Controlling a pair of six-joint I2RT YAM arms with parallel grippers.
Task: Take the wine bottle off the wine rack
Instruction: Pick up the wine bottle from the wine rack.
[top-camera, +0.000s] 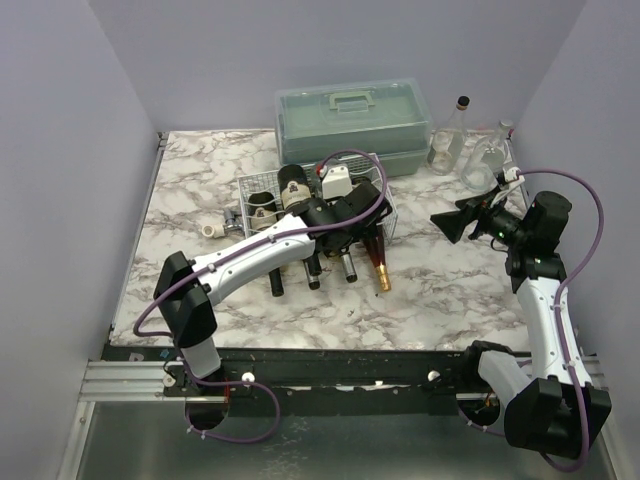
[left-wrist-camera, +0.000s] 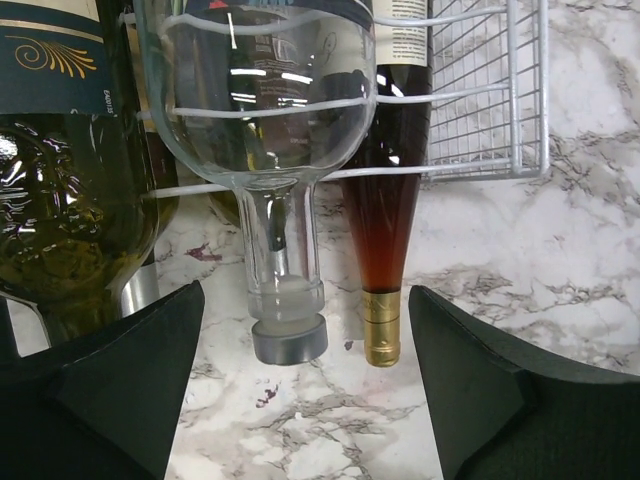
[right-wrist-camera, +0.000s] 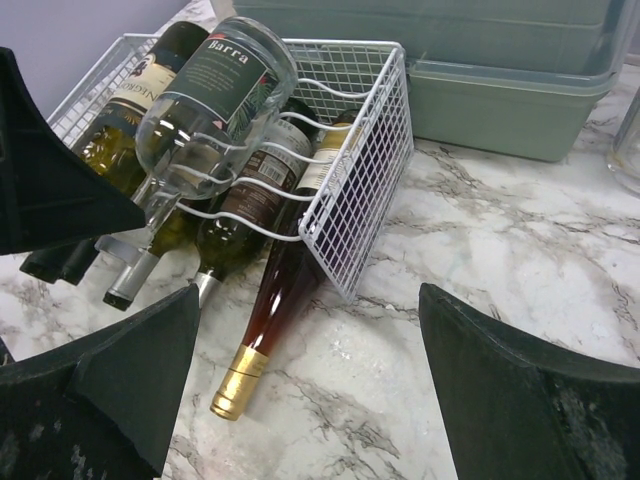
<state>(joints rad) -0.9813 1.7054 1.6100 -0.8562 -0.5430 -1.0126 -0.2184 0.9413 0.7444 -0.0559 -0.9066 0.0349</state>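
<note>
step in hand: pre-grasp, looks like. left fingers (left-wrist-camera: 120, 380) are spread wide, one on each side of the neck of the clear wine bottle (left-wrist-camera: 260, 90). they don't touch it and nothing is held. right fingers (right-wrist-camera: 500, 380) are also wide and empty, well off to the right of the wine rack (right-wrist-camera: 360, 190) and facing it.

the clear wine bottle lies on top of the other bottles in the rack, partly over the dark green bottle (left-wrist-camera: 60, 200), with the amber bottle (left-wrist-camera: 380, 230) just beside and lower. its long axis runs far to near: base toward the back wall, grey cap (left-wrist-camera: 288, 340) toward the arm bases. the neck slopes down a bit and sticks out past the rack's near edge over the bench (left-wrist-camera: 560, 300).

next move, my guess: close the left fingers on the neck, then draw the bottle out along its axis and lift it off the wires. smooth glass may slip, and the neighbours could roll.
</note>
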